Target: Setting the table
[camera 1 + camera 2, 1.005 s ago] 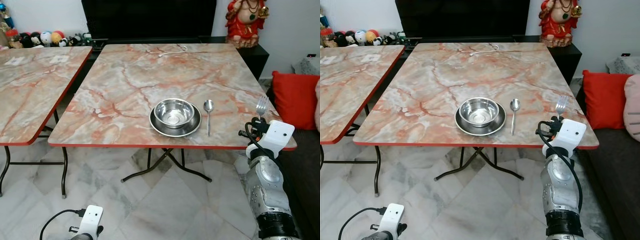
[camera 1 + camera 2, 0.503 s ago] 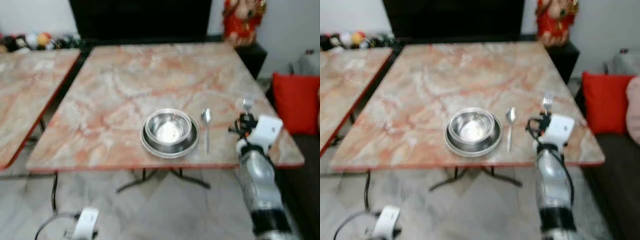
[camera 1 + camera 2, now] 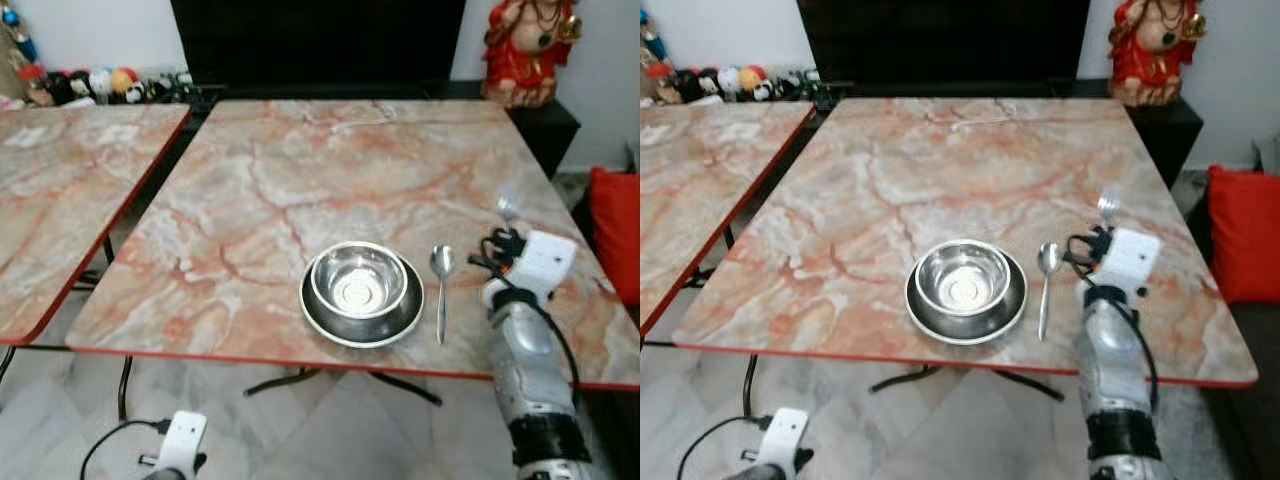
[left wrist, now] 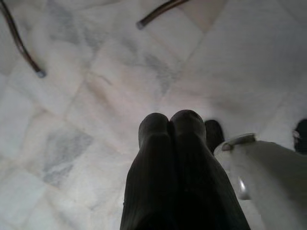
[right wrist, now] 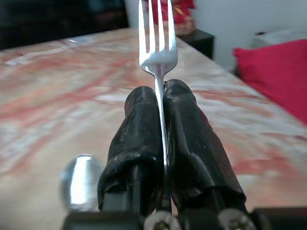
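Since a second ago the right pincer has come in over the bench from its near right corner, and now hangs just right of the spoon. Its two fingers are clamped on the fork, which stands upright above them with tines up (blurred in the head views). Left of the spoon sits the bowl on its plate, near the front edge. The left pincer hangs idle over the floor, fingers pressed together on nothing.
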Available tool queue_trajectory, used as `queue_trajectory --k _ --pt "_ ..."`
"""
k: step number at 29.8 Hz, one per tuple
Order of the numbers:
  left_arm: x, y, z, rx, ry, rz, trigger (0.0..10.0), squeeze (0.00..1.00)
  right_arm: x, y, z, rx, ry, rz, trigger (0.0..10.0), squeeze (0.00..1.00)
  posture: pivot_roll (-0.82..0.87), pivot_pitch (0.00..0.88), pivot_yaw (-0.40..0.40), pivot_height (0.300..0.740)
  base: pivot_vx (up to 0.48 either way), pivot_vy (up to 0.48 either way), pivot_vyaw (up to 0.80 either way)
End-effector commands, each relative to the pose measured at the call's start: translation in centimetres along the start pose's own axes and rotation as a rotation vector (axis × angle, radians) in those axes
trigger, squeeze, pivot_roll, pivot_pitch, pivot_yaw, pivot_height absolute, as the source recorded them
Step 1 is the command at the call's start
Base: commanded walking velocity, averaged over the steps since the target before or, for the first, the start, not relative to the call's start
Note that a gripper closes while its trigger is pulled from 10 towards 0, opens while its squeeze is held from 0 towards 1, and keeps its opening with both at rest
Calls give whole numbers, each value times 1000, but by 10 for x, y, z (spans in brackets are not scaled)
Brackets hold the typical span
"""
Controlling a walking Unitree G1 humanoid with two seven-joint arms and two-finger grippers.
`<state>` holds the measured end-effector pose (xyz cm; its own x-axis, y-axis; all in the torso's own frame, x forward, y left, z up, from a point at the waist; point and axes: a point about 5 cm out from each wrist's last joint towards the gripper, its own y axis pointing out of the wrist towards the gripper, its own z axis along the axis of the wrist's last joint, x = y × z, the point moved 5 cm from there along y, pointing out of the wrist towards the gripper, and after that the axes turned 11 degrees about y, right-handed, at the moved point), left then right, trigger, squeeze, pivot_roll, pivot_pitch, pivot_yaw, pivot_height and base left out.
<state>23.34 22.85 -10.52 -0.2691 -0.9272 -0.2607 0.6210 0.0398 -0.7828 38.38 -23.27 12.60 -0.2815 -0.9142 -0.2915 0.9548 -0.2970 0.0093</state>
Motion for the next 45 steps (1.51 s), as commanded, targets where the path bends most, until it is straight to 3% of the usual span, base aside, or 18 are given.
queue_trajectory --k 1,6,9,17,27,37,45 --pt "-3 -1 -5 -19 8 1 10000 0 1 7 -8 -72 -7 -39 10000 0 50 0 28 740 0 0 0" --pt "-2 -1 -3 -15 8 -1 10000 0 -4 20 -15 -159 66 -32 10000 0 56 0 28 740 0 0 0" --pt "-3 0 -2 -15 11 -1 10000 0 -14 25 -26 -242 17 19 10000 0 54 0 28 740 0 0 0" --pt "-4 0 0 -10 1 8 10000 0 -21 32 -31 -286 -14 7 10000 0 78 0 28 740 0 0 0" --pt "-7 0 0 -14 -9 20 10000 0 -24 29 -45 -326 -52 17 10000 0 101 32 38 740 0 0 0" --pt "-9 -1 -2 -19 -7 26 10000 0 -18 24 -56 -337 -120 7 10000 0 121 58 52 740 0 0 0" --pt "-12 -2 -5 -28 -2 31 10000 0 -12 19 -64 -354 -111 -25 10000 0 135 77 64 740 0 0 0"
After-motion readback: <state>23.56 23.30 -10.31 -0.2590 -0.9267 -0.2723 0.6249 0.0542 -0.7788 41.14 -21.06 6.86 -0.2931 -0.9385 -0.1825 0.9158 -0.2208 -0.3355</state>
